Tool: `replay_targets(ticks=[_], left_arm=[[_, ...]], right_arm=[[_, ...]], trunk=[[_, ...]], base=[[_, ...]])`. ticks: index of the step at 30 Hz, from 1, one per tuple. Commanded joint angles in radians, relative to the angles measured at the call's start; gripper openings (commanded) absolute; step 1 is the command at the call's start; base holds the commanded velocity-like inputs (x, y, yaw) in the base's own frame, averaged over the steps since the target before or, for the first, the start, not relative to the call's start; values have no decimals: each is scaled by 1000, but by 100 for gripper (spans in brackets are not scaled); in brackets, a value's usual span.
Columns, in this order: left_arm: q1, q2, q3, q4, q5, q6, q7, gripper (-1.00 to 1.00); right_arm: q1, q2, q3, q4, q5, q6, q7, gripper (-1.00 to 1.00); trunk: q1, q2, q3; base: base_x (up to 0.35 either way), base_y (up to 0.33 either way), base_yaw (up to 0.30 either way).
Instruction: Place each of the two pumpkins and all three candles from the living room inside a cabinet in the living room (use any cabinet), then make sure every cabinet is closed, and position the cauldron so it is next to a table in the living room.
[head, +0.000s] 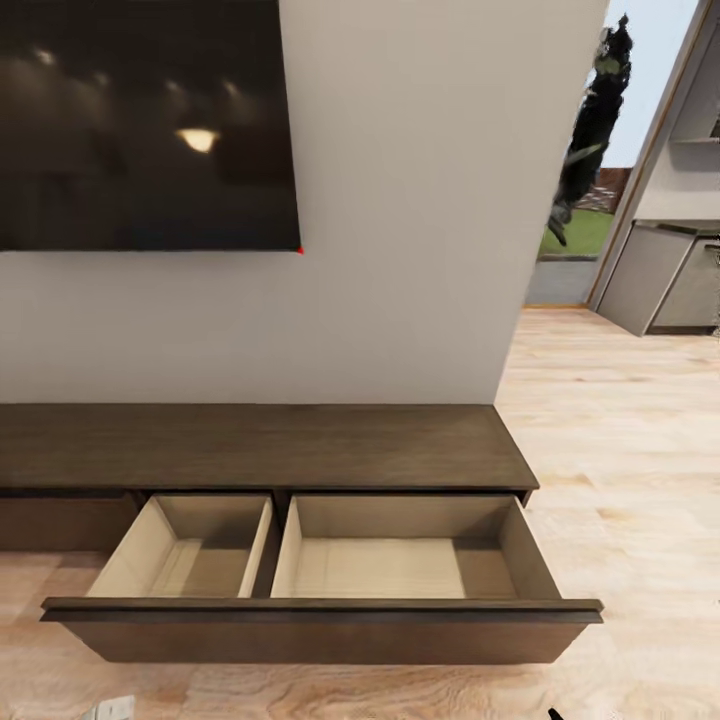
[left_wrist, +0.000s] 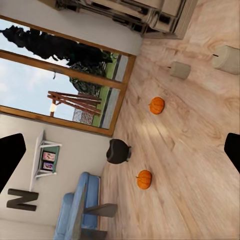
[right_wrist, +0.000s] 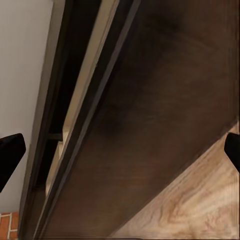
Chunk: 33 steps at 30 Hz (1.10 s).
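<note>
open cabinet (right_wrist: 150, 115) facing right end effector (right_wrist: 120, 150)

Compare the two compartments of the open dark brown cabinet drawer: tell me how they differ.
The left compartment of the pulled-out dark brown wooden drawer is narrow; the right compartment is clearly wider. The left one lies below the black wall-mounted TV; the right one reaches the cabinet's end. Both have pale light-wood linings and hold nothing.
</note>
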Motion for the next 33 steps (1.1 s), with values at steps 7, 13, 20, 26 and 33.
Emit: replay_targets(ticks=[7,13,20,26,33], left_arm=[[0,0,-1,0,-2,9,3,100],[0,0,-1,0,-3,8,3,100],[0,-2,-2,1,-2,6,3,100],[0,-3,-1,0,2,5,3,100],[1,-2,-1,-1,5,-1,3,100]], right_arm=[[0,-1,6,0,-8,-5,-10,100],[2,0,6,1,-9,-6,-12,100],[6,3,5,1,-10,-7,-13,100],[7,6,5,1,-10,-7,-13,100],[7,11,4,-3,-10,-6,-27,100]], trunk=[[-28,49,21],[-51,91,40],[-77,140,62],[-81,147,65],[-81,147,66]], base=[[-316,-3,0],[-281,-89,0],[-117,-70,0],[-16,-10,0],[-2,-1,9]])
